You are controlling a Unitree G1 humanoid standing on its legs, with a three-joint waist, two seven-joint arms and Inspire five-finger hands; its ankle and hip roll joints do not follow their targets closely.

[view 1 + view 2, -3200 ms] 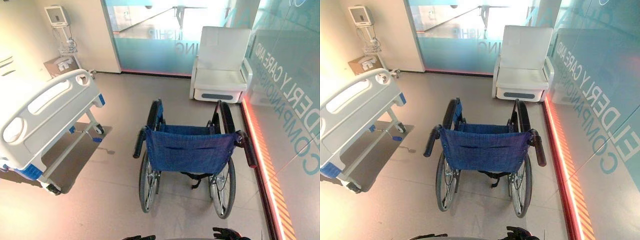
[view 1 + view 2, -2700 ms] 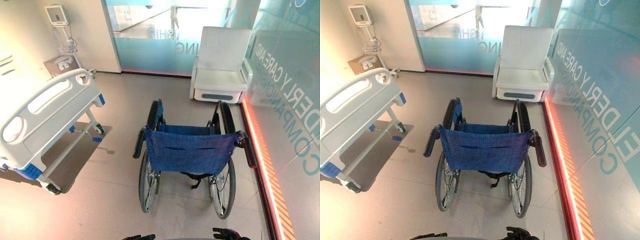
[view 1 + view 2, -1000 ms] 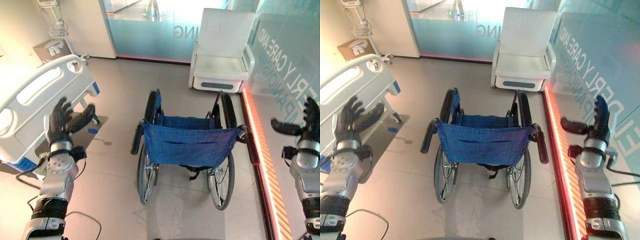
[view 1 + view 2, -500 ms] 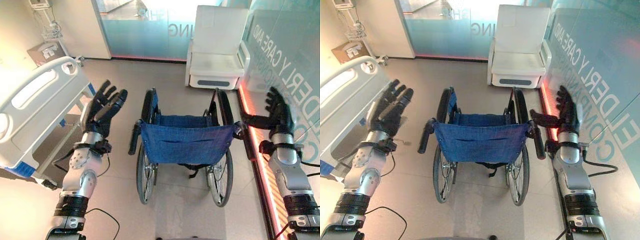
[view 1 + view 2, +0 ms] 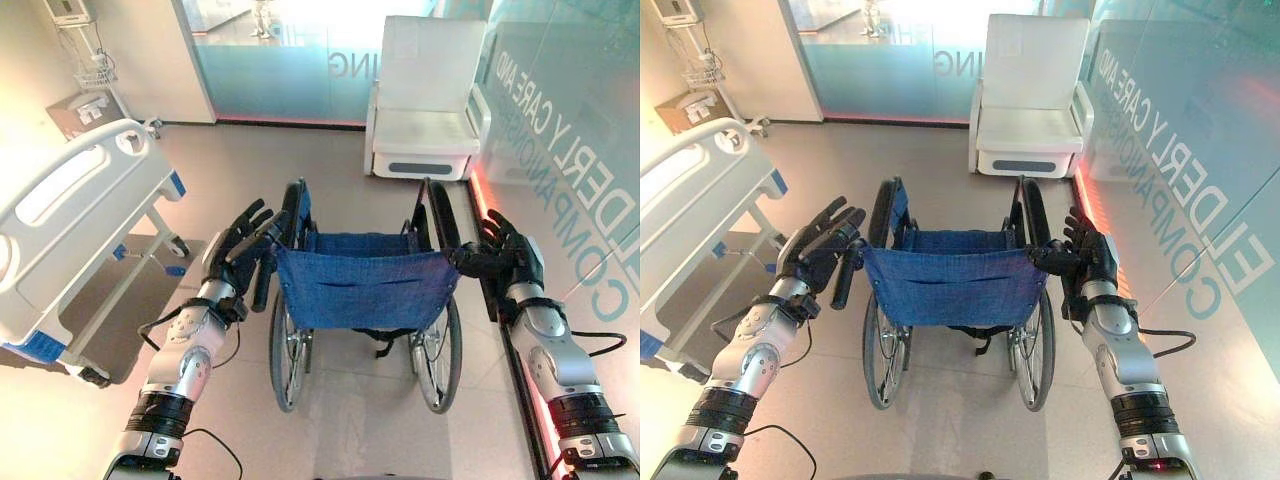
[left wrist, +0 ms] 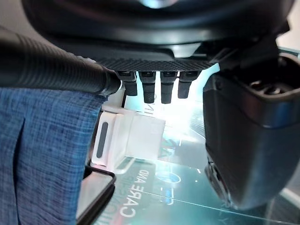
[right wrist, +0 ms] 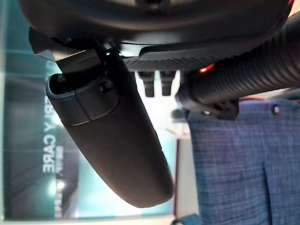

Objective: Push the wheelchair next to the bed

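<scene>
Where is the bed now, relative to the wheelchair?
In the left eye view, the bed stands at the left side, apart from the wheelchair in the middle, with bare floor between them.

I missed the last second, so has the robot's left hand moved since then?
Yes. The left hand has come in from over by the bed to the wheelchair, and now sits open at its left push handle.

wheelchair (image 5: 955, 285) centre | left robot hand (image 5: 818, 252), right robot hand (image 5: 1089, 262) spread by its handles
</scene>
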